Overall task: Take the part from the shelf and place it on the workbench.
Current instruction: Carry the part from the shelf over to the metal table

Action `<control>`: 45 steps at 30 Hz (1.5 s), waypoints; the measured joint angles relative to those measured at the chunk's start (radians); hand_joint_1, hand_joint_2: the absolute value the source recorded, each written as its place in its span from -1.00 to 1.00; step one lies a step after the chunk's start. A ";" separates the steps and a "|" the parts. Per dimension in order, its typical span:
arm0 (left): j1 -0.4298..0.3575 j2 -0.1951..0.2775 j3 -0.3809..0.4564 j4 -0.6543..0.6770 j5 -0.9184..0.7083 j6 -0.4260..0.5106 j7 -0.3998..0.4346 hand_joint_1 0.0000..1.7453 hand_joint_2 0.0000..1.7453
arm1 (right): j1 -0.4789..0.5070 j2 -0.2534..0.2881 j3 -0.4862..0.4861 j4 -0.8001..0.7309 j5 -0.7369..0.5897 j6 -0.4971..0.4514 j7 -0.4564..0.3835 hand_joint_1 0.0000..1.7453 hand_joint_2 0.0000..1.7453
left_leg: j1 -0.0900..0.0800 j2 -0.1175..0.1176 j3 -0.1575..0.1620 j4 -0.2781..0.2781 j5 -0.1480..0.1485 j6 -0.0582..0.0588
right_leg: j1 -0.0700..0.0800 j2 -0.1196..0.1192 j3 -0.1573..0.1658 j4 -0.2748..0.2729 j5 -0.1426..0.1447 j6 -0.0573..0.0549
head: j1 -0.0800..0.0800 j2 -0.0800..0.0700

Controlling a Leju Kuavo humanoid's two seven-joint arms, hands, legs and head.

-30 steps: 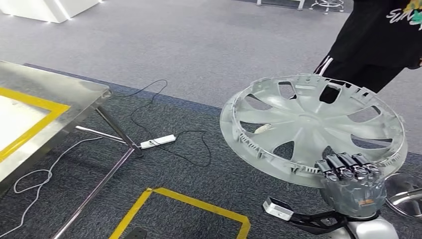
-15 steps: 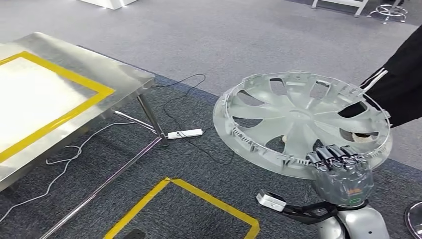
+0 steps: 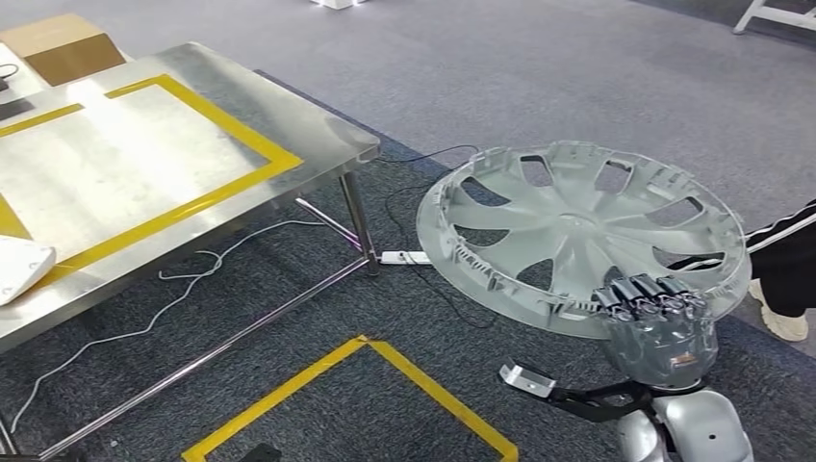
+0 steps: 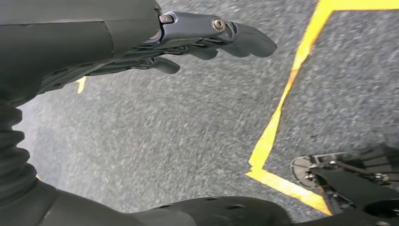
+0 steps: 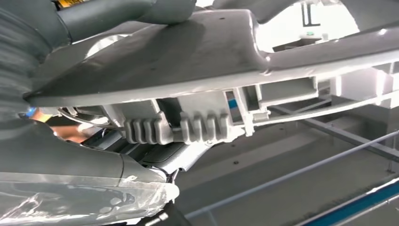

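The right hand [image 3: 660, 332] grips the near rim of the wheel cover [image 3: 581, 245], its fingers [image 3: 647, 294] hooked over the edge. The cover is held in the air, roughly level with its ribbed inner side up, reaching away from the hand over the dark carpet. The left hand [image 4: 155, 40] hangs low over the floor holding nothing, its fingers stretched out loosely, so only 1 hand carries the part.

The workbench [image 3: 318, 130] lies to the left of the cover and well apart from it; its near right corner, above a steel leg, is the closest point. Beyond that corner the steel top inside the yellow tape frame [image 3: 231, 135] looks bare and seems roomy enough for the cover. A white object [image 3: 19, 268] sits near the front edge at far left. A person's leg [image 3: 789, 269] stands just beside the cover's right rim.
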 joint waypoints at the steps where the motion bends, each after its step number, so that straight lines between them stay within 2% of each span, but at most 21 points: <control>1: 0.001 0.000 0.000 0.000 0.000 0.000 0.000 -1.00 1.00 | -0.001 -0.002 0.003 0.004 0.000 0.000 0.003 1.00 1.00 | -0.001 0.020 -0.010 0.018 -0.013 -0.004 | 0.000 -0.012 0.001 -0.002 0.001 -0.007 | -0.004 0.000; 4: -0.002 0.001 0.000 0.000 0.000 -0.001 0.001 -1.00 1.00 | -0.002 -0.008 0.008 0.009 -0.001 0.000 0.013 1.00 1.00 | -0.006 0.101 -0.076 0.157 -0.090 -0.012 | 0.004 -0.047 0.002 -0.004 0.001 -0.019 | -0.013 0.000; 8: -0.004 0.002 0.000 0.000 0.000 -0.001 0.001 -1.00 1.00 | -0.002 -0.010 0.008 0.011 -0.001 0.000 0.016 1.00 1.00 | -0.006 0.112 -0.102 0.210 -0.113 -0.013 | 0.007 -0.057 0.002 -0.004 0.000 -0.021 | -0.013 0.000; 11: -0.004 0.002 0.000 0.000 0.000 -0.002 0.001 -1.00 1.00 | -0.002 -0.013 0.009 0.018 -0.001 0.000 0.018 1.00 1.00 | -0.007 0.118 -0.132 0.272 -0.119 -0.010 | 0.011 -0.084 0.004 -0.004 -0.003 -0.025 | -0.013 0.000; 15: -0.008 0.003 0.000 0.000 0.006 -0.010 0.000 -1.00 1.00 | -0.009 -0.022 0.025 0.028 0.000 0.000 0.034 1.00 1.00 | -0.032 0.199 0.006 0.006 -0.008 0.022 | 0.031 -0.163 0.018 -0.004 -0.018 -0.016 | -0.013 0.000; 17: -0.007 0.002 0.000 0.000 0.010 -0.011 -0.002 -1.00 1.00 | -0.014 -0.026 0.031 0.032 0.000 0.000 0.042 1.00 1.00 | -0.028 0.175 0.006 -0.003 -0.006 0.026 | 0.031 -0.176 0.023 -0.006 -0.023 -0.008 | -0.012 0.000; 19: -0.005 0.001 0.000 0.000 0.012 -0.011 -0.003 -1.00 1.00 | -0.018 -0.029 0.038 0.035 0.000 0.000 0.045 1.00 1.00 | -0.020 0.152 0.010 -0.009 -0.002 0.033 | 0.029 -0.134 0.008 0.033 -0.050 0.003 | -0.009 0.000; 21: -0.006 0.000 0.000 0.000 0.013 -0.011 -0.003 -1.00 1.00 | -0.021 -0.035 0.040 0.038 -0.001 0.000 0.049 1.00 1.00 | -0.015 0.129 0.012 -0.011 -0.001 0.039 | 0.025 -0.079 -0.049 0.151 -0.105 0.011 | -0.003 0.000; 22: -0.006 -0.001 0.000 0.000 0.013 -0.011 -0.003 -1.00 1.00 | -0.021 -0.038 0.042 0.040 -0.001 0.000 0.054 1.00 1.00 | -0.014 0.115 0.012 -0.011 -0.001 0.040 | 0.024 -0.068 -0.084 0.217 -0.128 0.014 | -0.002 0.000; 24: -0.006 -0.002 0.000 0.000 0.013 -0.011 -0.003 -1.00 1.00 | -0.021 -0.047 0.047 0.045 -0.001 0.000 0.066 1.00 1.00 | -0.013 0.084 0.013 -0.010 -0.001 0.041 | 0.021 -0.063 -0.121 0.269 -0.126 0.017 | -0.001 0.000; 26: -0.004 -0.003 0.000 0.000 0.013 -0.011 -0.003 -1.00 1.00 | -0.022 -0.056 0.053 0.049 0.000 0.000 0.079 1.00 1.00 | -0.011 0.053 0.016 -0.008 -0.001 0.038 | 0.017 -0.049 -0.087 0.175 -0.056 0.018 | -0.001 0.000; 28: -0.004 -0.004 0.000 0.000 0.014 -0.011 -0.003 -1.00 1.00 | -0.026 -0.065 0.060 0.051 -0.001 0.000 0.093 1.00 1.00 | -0.009 0.025 0.014 -0.004 -0.002 0.031 | 0.006 0.002 -0.027 0.048 -0.003 0.021 | -0.001 0.000; 30: -0.004 -0.004 0.000 0.000 0.015 -0.011 -0.002 -1.00 1.00 | -0.030 -0.074 0.070 0.053 -0.001 0.000 0.103 1.00 1.00 | -0.008 0.001 0.004 0.000 0.002 0.019 | 0.001 0.034 -0.002 -0.001 0.002 0.017 | -0.003 0.000; 32: 0.000 -0.004 0.001 0.000 0.016 -0.012 -0.001 -1.00 1.00 | -0.031 -0.080 0.078 0.055 0.000 0.000 0.109 1.00 1.00 | -0.004 -0.021 -0.004 -0.002 0.008 0.010 | 0.002 0.016 -0.001 -0.004 0.004 0.005 | -0.003 0.000; 34: 0.003 -0.003 0.002 0.000 0.016 -0.012 0.000 -1.00 1.00 | -0.034 -0.084 0.086 0.057 0.000 0.000 0.112 1.00 1.00 | -0.006 0.014 -0.019 0.024 -0.011 0.000 | 0.001 -0.010 0.002 -0.007 0.005 -0.008 | -0.009 0.000; 36: 0.000 -0.003 0.002 0.000 0.016 -0.012 0.000 -1.00 1.00 | -0.037 -0.088 0.091 0.058 -0.001 0.000 0.117 1.00 1.00 | -0.010 0.085 -0.069 0.126 -0.067 -0.009 | 0.003 -0.041 0.004 -0.010 0.005 -0.017 | -0.018 0.000; 37: -0.003 -0.002 0.002 0.000 0.017 -0.013 0.000 -1.00 1.00 | -0.037 -0.091 0.092 0.059 -0.001 0.000 0.121 1.00 1.00 | -0.010 0.105 -0.102 0.195 -0.097 -0.013 | 0.004 -0.057 0.004 -0.010 0.004 -0.020 | -0.020 0.000; 39: -0.006 0.000 0.002 0.000 0.018 -0.014 0.000 -1.00 1.00 | -0.038 -0.096 0.096 0.064 -0.001 0.000 0.131 1.00 1.00 | -0.009 0.118 -0.143 0.279 -0.117 -0.016 | 0.005 -0.088 0.005 -0.010 0.002 -0.023 | -0.020 0.000; 41: -0.005 0.002 0.002 0.000 0.020 -0.016 0.000 -1.00 1.00 | -0.040 -0.101 0.105 0.069 -0.001 0.000 0.148 1.00 1.00 | -0.009 0.126 -0.113 0.223 -0.069 -0.013 | 0.006 -0.114 0.007 -0.010 0.000 -0.022 | -0.020 0.000; 43: -0.004 0.003 0.002 0.000 0.021 -0.018 0.000 -1.00 1.00 | -0.047 -0.109 0.119 0.072 -0.001 0.000 0.173 1.00 1.00 | -0.015 0.166 -0.041 0.087 -0.011 -0.006 | 0.010 -0.135 0.011 -0.008 -0.005 -0.016 | -0.021 0.000; 45: -0.008 0.004 0.002 0.000 0.022 -0.019 0.001 -1.00 1.00 | -0.055 -0.122 0.135 0.076 -0.001 0.000 0.201 1.00 1.00 | -0.022 0.196 -0.002 0.008 0.003 0.003 | 0.017 -0.155 0.014 -0.008 -0.010 -0.007 | -0.020 0.000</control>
